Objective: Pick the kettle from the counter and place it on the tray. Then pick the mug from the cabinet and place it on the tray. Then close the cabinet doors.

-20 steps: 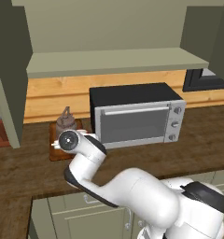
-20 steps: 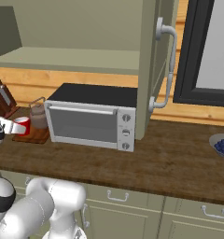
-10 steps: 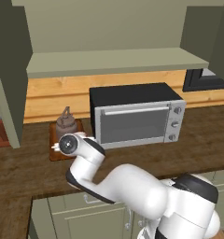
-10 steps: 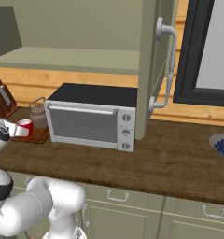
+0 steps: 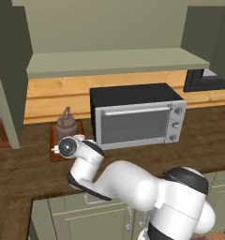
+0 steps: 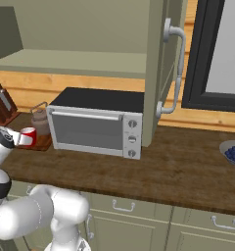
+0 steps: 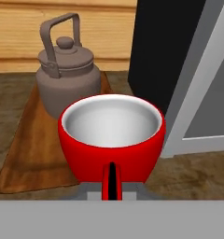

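My gripper (image 7: 111, 193) is shut on the handle of the red mug (image 7: 111, 140), whose white inside faces up. The mug (image 6: 27, 137) hangs at the front right corner of the reddish wooden tray (image 7: 32, 144); whether it touches the board cannot be told. The brownish-grey kettle (image 7: 67, 84) stands upright on the tray, just behind the mug, and shows again as the kettle (image 5: 67, 125) left of the oven. The tray lies on the dark counter (image 6: 178, 166). Above, the cabinet (image 5: 114, 61) is open, its left door (image 5: 9, 93) and right door (image 6: 156, 73) swung outward.
A black and silver toaster oven (image 5: 138, 119) stands close to the right of the tray, its side (image 7: 179, 70) right beside the mug. A knife block (image 6: 2, 105) sits at the far left, and a bowl of blueberries (image 6: 234, 153) at the far right below a window (image 6: 222, 49).
The hand with the mug has sunk a little toward the tray. The kettle and doors have not moved.
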Motion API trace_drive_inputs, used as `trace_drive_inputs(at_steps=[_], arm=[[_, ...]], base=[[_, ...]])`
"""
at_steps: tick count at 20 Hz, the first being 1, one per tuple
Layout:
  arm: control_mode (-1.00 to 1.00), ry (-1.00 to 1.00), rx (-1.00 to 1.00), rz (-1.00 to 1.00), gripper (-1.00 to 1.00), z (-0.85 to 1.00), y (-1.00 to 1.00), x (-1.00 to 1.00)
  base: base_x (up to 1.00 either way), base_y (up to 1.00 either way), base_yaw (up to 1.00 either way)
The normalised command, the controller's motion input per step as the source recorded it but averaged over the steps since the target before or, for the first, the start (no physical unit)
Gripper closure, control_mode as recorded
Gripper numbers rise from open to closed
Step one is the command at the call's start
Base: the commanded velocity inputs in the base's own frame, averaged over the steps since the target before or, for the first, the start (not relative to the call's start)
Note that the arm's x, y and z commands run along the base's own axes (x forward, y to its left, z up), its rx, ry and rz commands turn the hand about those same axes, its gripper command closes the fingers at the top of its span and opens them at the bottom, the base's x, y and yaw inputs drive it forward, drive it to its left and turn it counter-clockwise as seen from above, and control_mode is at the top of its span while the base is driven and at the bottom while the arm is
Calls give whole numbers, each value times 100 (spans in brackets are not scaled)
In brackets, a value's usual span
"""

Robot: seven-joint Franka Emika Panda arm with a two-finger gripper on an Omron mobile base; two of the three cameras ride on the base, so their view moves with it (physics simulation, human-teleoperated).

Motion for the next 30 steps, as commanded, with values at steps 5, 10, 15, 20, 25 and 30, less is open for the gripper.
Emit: trace_drive_inputs(at_steps=[5,10,15,20,25,30], arm=[[-100,0,0,-2,100,-16,3,28],[-100,0,0,-2,100,-28,16,23],[-100,0,0,-3,100,-23,18,22],[-100,0,0,-4,100,-14,15,25],[-100,0,0,-4,100,-17,15,29],[-100,0,0,-3,100,-18,12,31]], base=[[0,0,0],[0,0,0],[0,0,0],[0,0,0],[0,0,0],[0,0,0]])
